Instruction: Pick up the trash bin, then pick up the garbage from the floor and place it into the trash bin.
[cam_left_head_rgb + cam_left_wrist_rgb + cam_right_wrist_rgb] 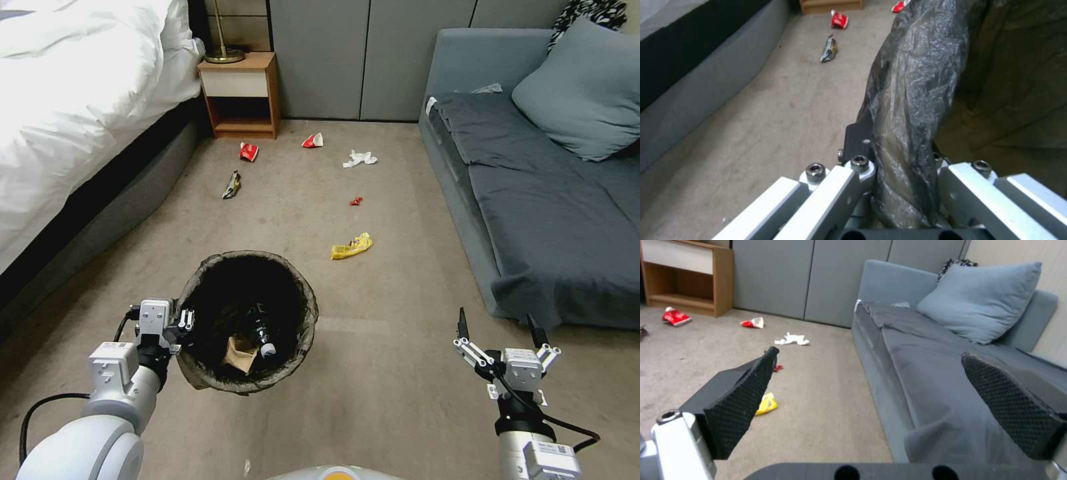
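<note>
- Beige carpet, the floor (400, 373), runs from your robot's base out to a grey panelled wall, with a bed (73, 100) along your left and a grey sofa (533, 200) along your right.
- Nearest you on the left, your left gripper (185, 321) is clamped on the rim of the trash bin (303, 333); in the left wrist view you see its fingers (858, 140) pinching the dark bag liner (916, 100) folded over the edge.
- You hold the bin with its mouth open toward the head camera; whether its base touches the carpet, you cannot tell.
- Inside it you see a dark bottle with a white cap (261, 337) and a crumpled brown paper bag (240, 353) beside it.
- On your right, at about the same depth, your right gripper (499, 328) hangs above bare carpet near the sofa's front corner, jaws spread wide with nothing between them.
- Beyond the bin, a yellow wrapper (351, 246) lies in mid-floor, apart from both grippers.
- Farther on you find a small red scrap (356, 201) and, toward the bed, a dark foil wrapper (231, 185).
- Farther still lie a white tissue (359, 159), a red-and-white wrapper (313, 141) and a red packet (249, 151).
- At the back, a wooden nightstand (241, 93) stands against the wall beside the bed.
</note>
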Controlling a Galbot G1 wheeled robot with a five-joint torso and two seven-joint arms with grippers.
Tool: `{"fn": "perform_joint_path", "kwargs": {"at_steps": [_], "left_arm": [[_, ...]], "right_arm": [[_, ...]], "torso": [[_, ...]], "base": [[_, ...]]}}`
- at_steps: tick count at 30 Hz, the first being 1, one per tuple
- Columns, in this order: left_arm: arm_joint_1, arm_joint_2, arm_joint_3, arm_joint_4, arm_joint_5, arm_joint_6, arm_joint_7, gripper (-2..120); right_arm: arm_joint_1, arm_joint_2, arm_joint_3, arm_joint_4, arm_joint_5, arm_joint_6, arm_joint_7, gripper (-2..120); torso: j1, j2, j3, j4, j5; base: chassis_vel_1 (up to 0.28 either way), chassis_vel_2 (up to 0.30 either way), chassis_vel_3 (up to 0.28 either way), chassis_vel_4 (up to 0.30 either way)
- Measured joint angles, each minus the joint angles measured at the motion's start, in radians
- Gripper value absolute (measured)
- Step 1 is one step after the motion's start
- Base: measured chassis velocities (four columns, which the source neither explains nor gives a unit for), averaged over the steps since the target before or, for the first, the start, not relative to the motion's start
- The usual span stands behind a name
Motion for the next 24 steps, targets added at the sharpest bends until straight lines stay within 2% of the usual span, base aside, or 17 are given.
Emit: {"fn": "perform_joint_path", "kwargs": {"at_steps": [24], "left_arm": [[0.009, 0.000, 0.002, 0.000, 0.005, -0.001, 0.006, 3]], "right_arm": [[-0.008, -0.001, -0.018, -0.008, -0.022, 0.001, 0.009, 100]], "torso": [[0.000, 0.000, 0.000, -0.0003, 0.0000]], "base": [[-0.133, 0.128, 0.130, -0.124]]}}
